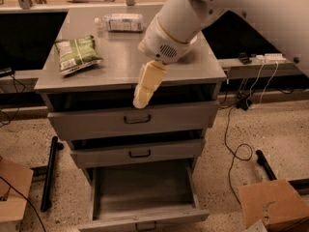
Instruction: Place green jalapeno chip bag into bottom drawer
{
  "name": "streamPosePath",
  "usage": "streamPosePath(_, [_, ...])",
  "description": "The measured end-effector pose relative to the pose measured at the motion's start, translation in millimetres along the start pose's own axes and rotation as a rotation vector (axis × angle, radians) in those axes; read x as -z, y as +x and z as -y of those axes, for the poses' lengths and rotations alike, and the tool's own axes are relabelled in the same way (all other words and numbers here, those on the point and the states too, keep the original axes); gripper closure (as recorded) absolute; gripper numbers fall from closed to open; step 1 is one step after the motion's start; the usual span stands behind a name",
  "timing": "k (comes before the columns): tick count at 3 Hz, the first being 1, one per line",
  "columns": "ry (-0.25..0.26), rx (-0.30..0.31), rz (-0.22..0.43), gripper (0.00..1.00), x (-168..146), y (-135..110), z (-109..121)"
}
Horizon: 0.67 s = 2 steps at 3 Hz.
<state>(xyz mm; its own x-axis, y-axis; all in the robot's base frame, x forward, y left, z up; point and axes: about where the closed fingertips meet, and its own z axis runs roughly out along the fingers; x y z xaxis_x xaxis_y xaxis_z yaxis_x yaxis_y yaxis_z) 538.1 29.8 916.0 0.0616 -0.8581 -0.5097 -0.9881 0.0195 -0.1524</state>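
Observation:
The green jalapeno chip bag lies flat on the left part of the grey cabinet top. The bottom drawer is pulled out and nothing shows inside it. The two drawers above it are slightly ajar. My gripper, cream coloured on a white arm, hangs over the cabinet's front edge near the middle, in front of the top drawer. It is to the right of the bag, apart from it, and holds nothing that I can see.
A clear plastic bottle with a white label lies at the back of the cabinet top. Cardboard boxes stand on the floor at right and left. Cables trail at right, and a black bar lies at left.

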Motion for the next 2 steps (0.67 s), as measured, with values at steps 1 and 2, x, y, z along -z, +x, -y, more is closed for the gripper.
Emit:
streamPosePath(1, [-0.017,-0.025,0.056,0.0,-32.2,-13.2,22.2])
streamPosePath(2, [-0.024,-0.041,0.149,0.0,-67.1,-33.3,58.6])
